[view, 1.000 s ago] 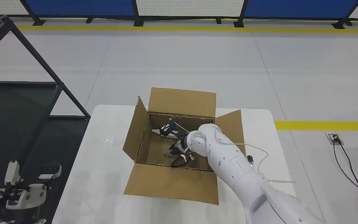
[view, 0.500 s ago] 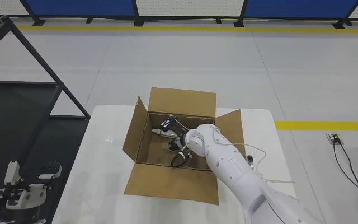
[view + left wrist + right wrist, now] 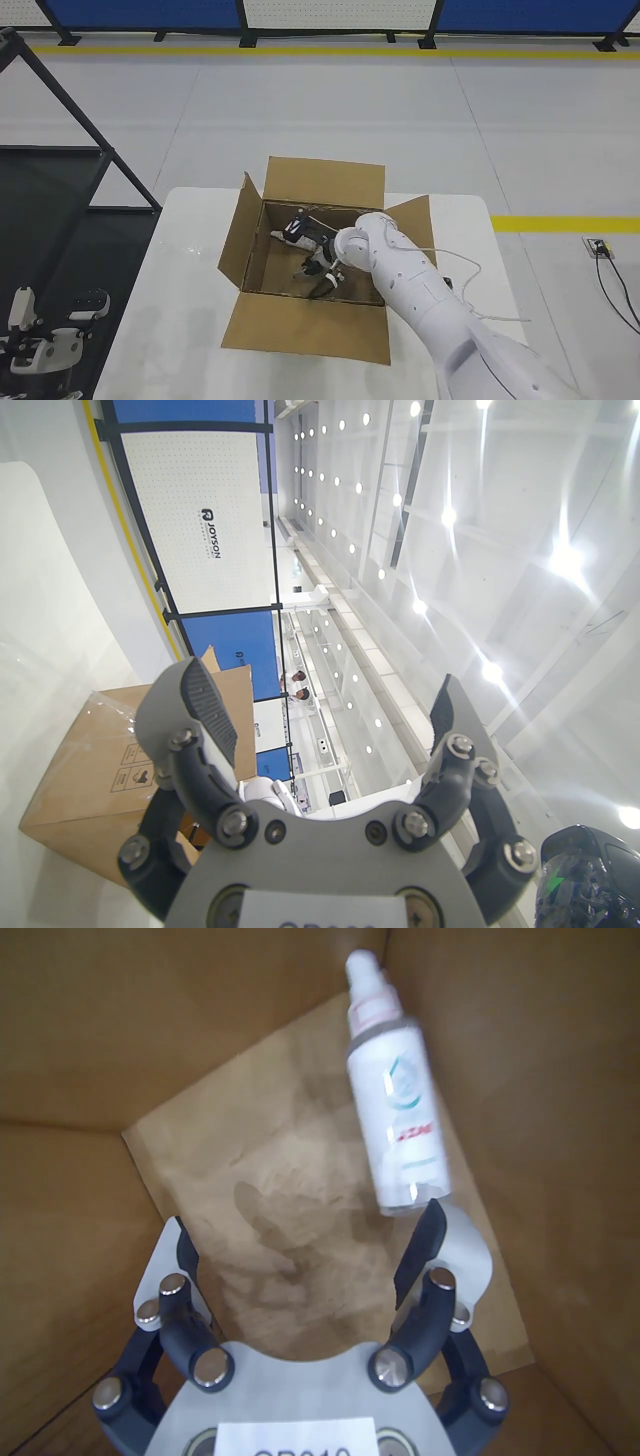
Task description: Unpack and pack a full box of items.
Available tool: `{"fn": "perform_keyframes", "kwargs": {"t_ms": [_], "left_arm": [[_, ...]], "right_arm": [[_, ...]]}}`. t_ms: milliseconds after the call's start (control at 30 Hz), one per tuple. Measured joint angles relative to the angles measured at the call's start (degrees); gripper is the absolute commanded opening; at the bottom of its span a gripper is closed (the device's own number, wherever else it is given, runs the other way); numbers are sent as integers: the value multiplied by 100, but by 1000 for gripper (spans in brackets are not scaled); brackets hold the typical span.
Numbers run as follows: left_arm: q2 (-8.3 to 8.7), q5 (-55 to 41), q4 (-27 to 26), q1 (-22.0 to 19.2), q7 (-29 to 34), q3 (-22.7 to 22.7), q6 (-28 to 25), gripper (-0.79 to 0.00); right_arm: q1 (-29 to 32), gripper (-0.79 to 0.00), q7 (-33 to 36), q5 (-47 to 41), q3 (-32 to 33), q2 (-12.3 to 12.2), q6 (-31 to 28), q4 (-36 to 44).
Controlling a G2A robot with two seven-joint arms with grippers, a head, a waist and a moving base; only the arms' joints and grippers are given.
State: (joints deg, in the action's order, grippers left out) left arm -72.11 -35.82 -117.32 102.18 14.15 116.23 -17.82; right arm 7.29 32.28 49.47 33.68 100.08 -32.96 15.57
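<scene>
While the spray bottle point(image 3: 395, 1103) is lying on the floor of the box point(image 3: 75, 1028), close to a wall, a grab could be going wrong. The right gripper point(image 3: 306, 1220) might be pinching air or bumping the bottle so it rolls. Its jaws are spreading wide and holding nothing. The bottle's flat end is sitting just past one fingertip, not between the two. The left gripper point(image 3: 322, 680) is gaping wide too, holding nothing.

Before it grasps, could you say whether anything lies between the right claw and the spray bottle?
Nothing visible does: the open right claw is in the box, the spray bottle lying close by.
</scene>
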Motion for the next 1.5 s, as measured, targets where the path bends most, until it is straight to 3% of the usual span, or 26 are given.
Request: {"fn": "perform_keyframes", "kwargs": {"t_ms": [167,333,433,567,667,733,833,1367,1433,1500], "left_arm": [[0,0,0,0,0,0,0,0],[0,0,0,0,0,0,0,0],[0,0,0,0,0,0,0,0],[0,0,0,0,0,0,0,0],[0,0,0,0,0,0,0,0],[0,0,0,0,0,0,0,0],[0,0,0,0,0,0,0,0],[0,0,0,0,0,0,0,0],[0,0,0,0,0,0,0,0],[0,0,0,0,0,0,0,0]], "right_arm": [[148,0,-363,139,-23,52,599,121],[199,0,-150,301,-112,147,816,78],[169,0,106,376,-162,192,591,12],[42,0,384,370,-157,181,-186,-84],[-61,0,309,287,-86,124,-740,-185],[-91,0,126,186,-5,89,-798,-216],[-42,0,-160,28,107,74,-440,-155],[389,0,-371,91,99,299,1215,97],[428,-105,-446,192,67,330,1517,89],[473,-154,-513,258,45,361,1710,79]]}}
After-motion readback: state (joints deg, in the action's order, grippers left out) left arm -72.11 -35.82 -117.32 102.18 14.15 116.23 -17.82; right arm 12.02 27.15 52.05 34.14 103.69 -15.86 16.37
